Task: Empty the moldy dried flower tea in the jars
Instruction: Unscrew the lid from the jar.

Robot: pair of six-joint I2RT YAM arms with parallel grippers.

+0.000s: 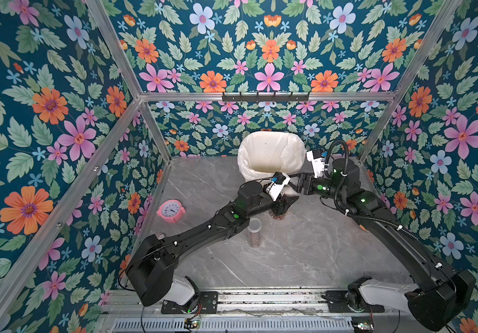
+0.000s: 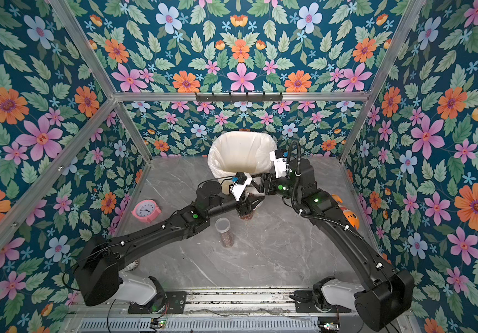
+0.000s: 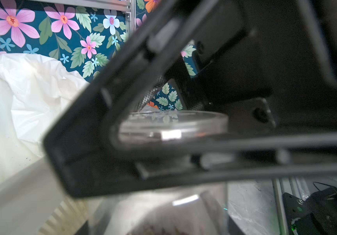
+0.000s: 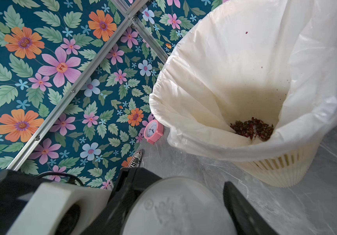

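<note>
The wider jar (image 1: pixel 278 214) is held up in the air in front of the bin, with reddish-brown tea (image 3: pixel 163 231) in its bottom. My left gripper (image 1: pixel 285 203) is shut on its body from the left. My right gripper (image 4: pixel 181 183) reaches in from the right, and its fingers close on the jar's flat clear lid (image 4: pixel 179 209). In the left wrist view that lid (image 3: pixel 173 126) sits between the right gripper's black fingers, above the jar's body. The narrower jar (image 1: pixel 254 232) stands apart and nearer, clear lid on, tea inside. More tea (image 4: pixel 252 129) lies in the bin's bag.
The cream ribbed bin (image 1: pixel 271 155) with a white bag liner stands at the back of the table. A pink clock (image 1: pixel 171 211) sits by the left wall. A printed can (image 4: pixel 136 158) is partly hidden behind my left arm. An orange object (image 2: pixel 350 214) lies behind my right arm.
</note>
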